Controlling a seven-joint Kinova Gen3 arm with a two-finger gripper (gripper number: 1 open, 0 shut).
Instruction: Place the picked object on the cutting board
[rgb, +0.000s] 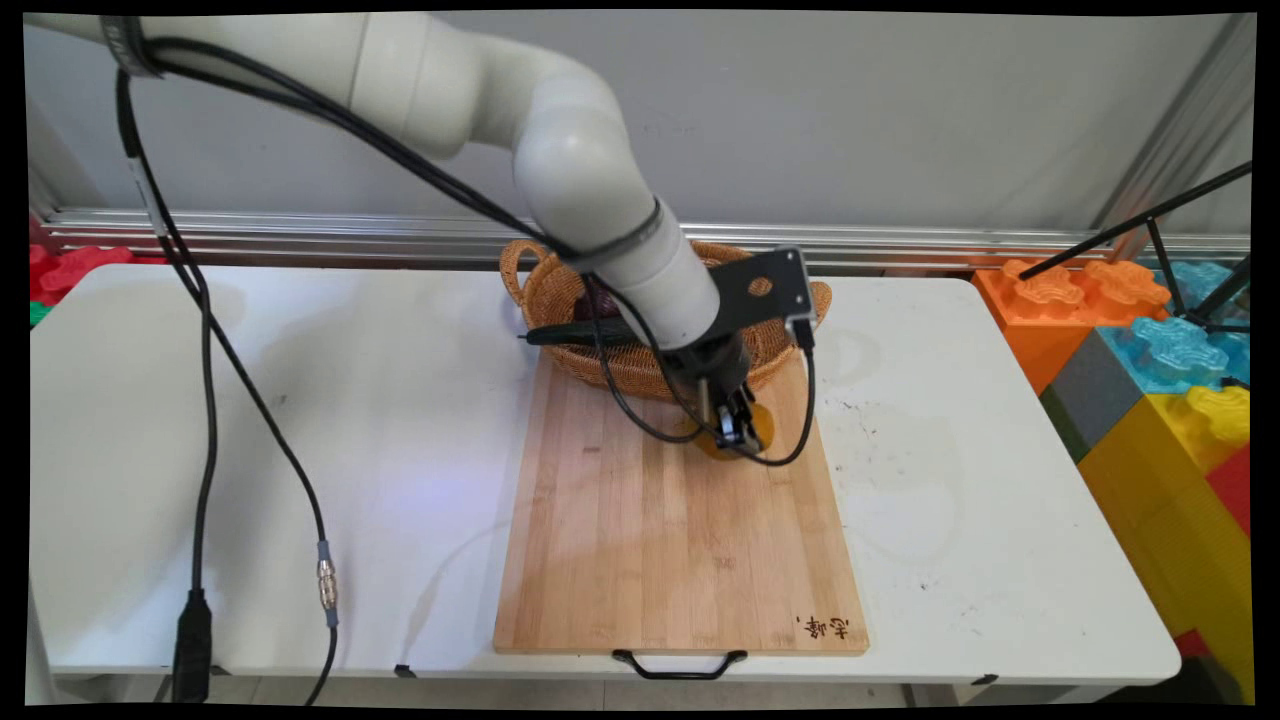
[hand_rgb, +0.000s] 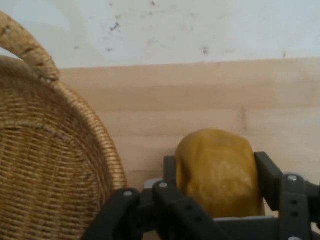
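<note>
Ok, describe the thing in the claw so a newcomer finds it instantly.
Find the wooden cutting board mid-table, then the wicker basket on its far end. Just in front, the claw grips a rounded mustard-yellow lump, the only yellow item there.

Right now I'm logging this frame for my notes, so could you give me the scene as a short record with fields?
hand: black two-finger hand, low over the board's far end, closed around the yellow object
held: rounded yellow-orange object, sitting between the two fingers
surface: wooden cutting board with a black handle at its near edge, lying on the white table
nearby: woven wicker basket at the board's far end, just beside the hand
basket contents: something dark, too hidden to name
</note>
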